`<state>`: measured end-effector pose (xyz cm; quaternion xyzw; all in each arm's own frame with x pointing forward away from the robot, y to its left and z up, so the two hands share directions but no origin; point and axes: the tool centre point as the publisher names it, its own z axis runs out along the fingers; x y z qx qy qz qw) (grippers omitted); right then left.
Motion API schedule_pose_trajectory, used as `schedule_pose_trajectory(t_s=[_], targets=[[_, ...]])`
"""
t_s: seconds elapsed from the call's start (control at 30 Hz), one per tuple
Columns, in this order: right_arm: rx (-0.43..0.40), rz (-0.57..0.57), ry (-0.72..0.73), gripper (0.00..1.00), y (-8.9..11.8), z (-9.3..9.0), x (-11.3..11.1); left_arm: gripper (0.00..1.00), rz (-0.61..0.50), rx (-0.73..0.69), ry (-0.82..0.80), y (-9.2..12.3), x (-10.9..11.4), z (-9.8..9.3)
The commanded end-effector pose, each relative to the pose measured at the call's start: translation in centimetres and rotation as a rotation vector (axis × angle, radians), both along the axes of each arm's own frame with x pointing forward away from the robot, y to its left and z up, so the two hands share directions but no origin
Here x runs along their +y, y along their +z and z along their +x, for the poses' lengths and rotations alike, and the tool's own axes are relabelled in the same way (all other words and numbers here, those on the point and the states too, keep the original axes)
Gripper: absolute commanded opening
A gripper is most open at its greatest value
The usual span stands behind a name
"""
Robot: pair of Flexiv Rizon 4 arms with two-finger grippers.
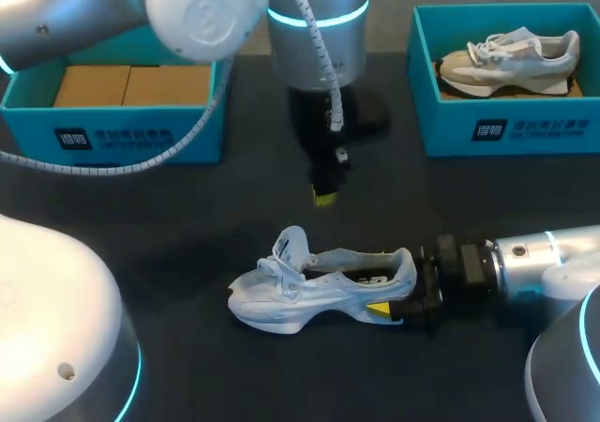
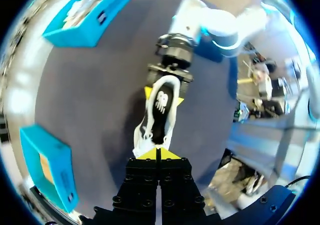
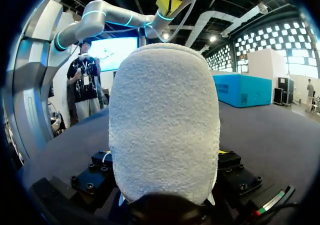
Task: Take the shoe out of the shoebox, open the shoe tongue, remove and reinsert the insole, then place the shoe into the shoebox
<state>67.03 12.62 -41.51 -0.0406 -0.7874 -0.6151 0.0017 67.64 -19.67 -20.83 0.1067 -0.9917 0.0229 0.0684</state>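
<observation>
A white shoe stands on its sole on the dark table, toe to the left, laces loose. My right gripper comes in from the right and is shut on its heel, one yellow fingertip showing on the near side. In the left wrist view the shoe lies below, with a yellow tip on either side of the heel and the dark insole inside. My left gripper hangs shut and empty above the table behind the shoe, tips together. The fuzzy heel fills the right wrist view.
A blue shoebox with brown cardboard inside stands at the back left. A second blue box at the back right holds a beige and white shoe. Bare dark tabletop lies between the boxes and in front of the shoe.
</observation>
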Motion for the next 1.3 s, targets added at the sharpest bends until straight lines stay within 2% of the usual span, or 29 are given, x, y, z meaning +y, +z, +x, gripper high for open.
schedule_pose_trajectory(t_s=[0.03, 0.4, 0.47, 0.77, 0.83, 1.07, 1.3], targets=[[0.000, -0.003, -0.002, 0.00, -0.2, 0.1, 0.0, 0.00, -0.081, -0.005, -0.142, -2.4, -0.4, -0.4], [0.000, -0.003, -0.002, 0.00, -0.2, 0.1, 0.0, 0.00, -0.136, 0.026, -0.362, -6.6, -2.7, -1.5], [0.000, -0.003, -0.002, 0.00, -0.2, 0.1, 0.0, 0.00, -0.085, 0.020, -0.385, -7.2, -2.8, -1.4], [0.000, -0.003, -0.002, 0.00, -0.2, 0.1, 0.0, 0.00, -0.085, 0.020, -0.385, -7.2, -2.8, -1.4], [0.000, -0.003, -0.002, 0.00, -0.2, 0.1, 0.0, 0.00, -0.077, -0.004, -0.396, -8.3, -3.6, -1.4], [0.000, -0.003, -0.002, 0.00, -0.2, 0.1, 0.0, 0.00, -0.107, 0.047, -0.434, -12.4, -5.3, -0.2], [0.000, -0.003, -0.002, 0.00, -0.2, 0.1, 0.0, 0.00, -0.116, 0.055, -0.465, -14.2, -5.9, 0.1]])
